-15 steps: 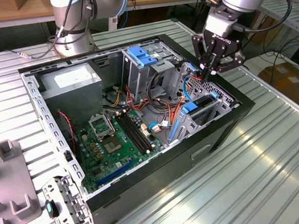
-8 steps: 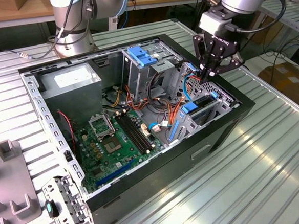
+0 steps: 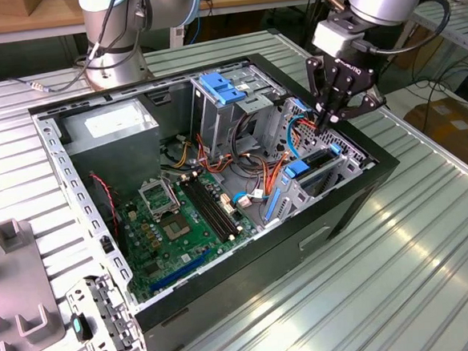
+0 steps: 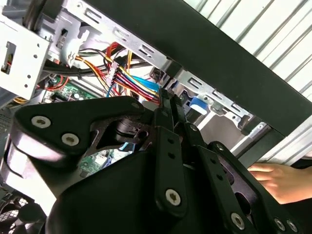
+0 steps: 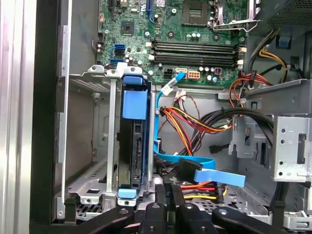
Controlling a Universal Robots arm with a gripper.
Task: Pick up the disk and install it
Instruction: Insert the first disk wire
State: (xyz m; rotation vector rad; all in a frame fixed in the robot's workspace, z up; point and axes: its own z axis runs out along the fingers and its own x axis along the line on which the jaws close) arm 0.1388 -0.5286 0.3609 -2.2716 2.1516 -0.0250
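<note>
Inside the open computer case [image 3: 226, 296], at its three-o'clock end in the exterior view, the disk [image 5: 135, 146] already sits edge-up in its drive cage [image 5: 92, 146]; the gripper [image 3: 336, 114] hangs just above, fingers [image 5: 168, 202] closed on a cable; installation looks essentially complete

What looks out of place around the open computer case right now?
A person's hand rests beside the black open computer case, well away from the gripper hanging over the drive bay. Loose flat blue data cable lies unplugged inside.
</note>
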